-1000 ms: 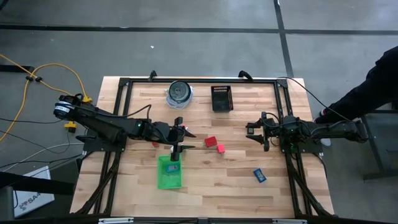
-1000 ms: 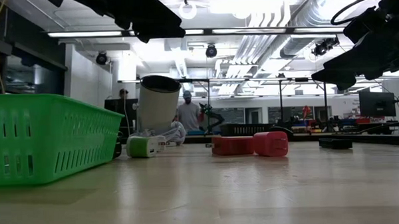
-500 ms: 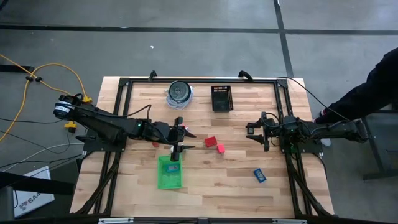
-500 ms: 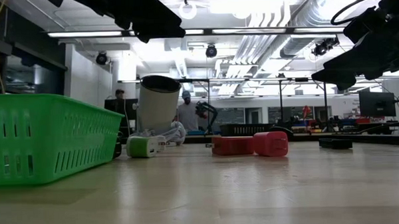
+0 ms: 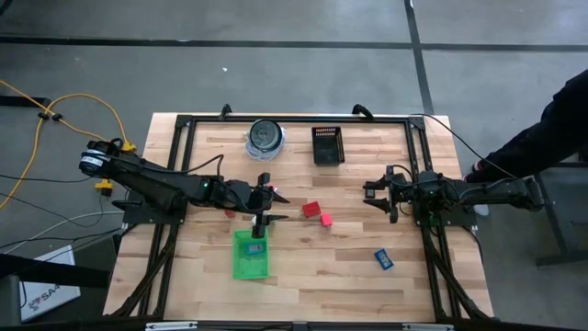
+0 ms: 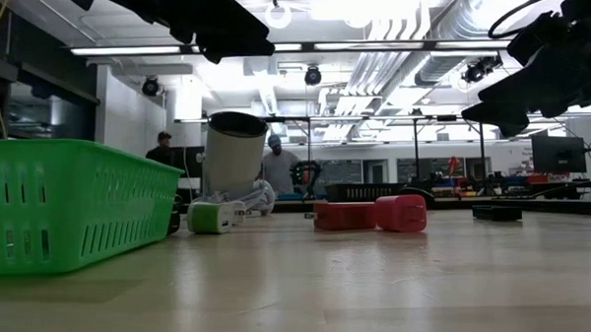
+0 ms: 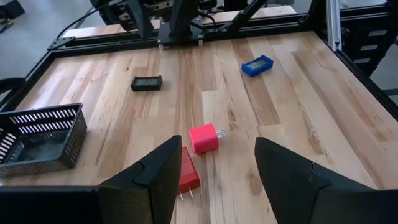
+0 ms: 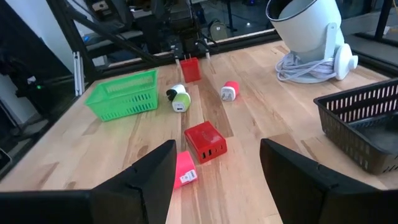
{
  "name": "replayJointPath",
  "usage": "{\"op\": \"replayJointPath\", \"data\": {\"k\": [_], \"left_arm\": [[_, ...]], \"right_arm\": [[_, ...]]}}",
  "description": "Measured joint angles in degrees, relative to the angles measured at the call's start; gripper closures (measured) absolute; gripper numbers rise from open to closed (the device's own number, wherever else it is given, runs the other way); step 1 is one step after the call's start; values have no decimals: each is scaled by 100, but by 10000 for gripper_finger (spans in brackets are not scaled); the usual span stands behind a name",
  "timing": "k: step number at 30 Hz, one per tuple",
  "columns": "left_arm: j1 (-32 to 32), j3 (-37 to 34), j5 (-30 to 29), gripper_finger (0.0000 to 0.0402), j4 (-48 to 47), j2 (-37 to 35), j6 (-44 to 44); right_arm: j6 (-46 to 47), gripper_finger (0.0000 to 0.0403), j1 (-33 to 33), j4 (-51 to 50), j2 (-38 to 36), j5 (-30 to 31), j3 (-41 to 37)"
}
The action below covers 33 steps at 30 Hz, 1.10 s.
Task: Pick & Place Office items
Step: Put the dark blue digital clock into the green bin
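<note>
My left gripper [image 5: 276,207] [image 7: 214,180] hovers open over the table's middle, pointing at a red block [image 5: 310,210] [image 7: 186,177] and a pink block [image 5: 325,220] [image 7: 204,137] that lie flat on the wood. My right gripper [image 5: 375,195] [image 8: 214,174] waits open near the right side, facing the same blocks [image 8: 205,140]. A blue piece [image 5: 383,259] [image 7: 257,65] lies near the right front. A black bit [image 7: 147,82] lies by the right arm. A green-and-white bit [image 8: 179,99], a pink-and-white bit [image 8: 230,91] and another red block [image 8: 189,70] lie around the left gripper.
A green tray [image 5: 251,267] [image 6: 70,198] sits under the left gripper toward the near edge, with a blue piece [image 5: 257,246] inside. A black mesh basket [image 5: 327,145] and a round container [image 5: 266,136] stand at the far edge. People show in the room behind.
</note>
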Motion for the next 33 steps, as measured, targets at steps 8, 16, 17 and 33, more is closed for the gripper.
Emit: {"op": "replayJointPath", "data": {"k": [8,16,17,33], "left_arm": [[0,2,0,206,2,0,0],[0,2,0,206,2,0,0],[0,2,0,206,2,0,0],[0,4,-2,206,11,0,1]], "right_arm": [[76,183,1,890,0,-22,-1],[-167,183,30,1290,4,-313,107],[-251,183,65,1284,16,-291,186],[-330,183,1904,-1227,2453,2297,2702]]}}
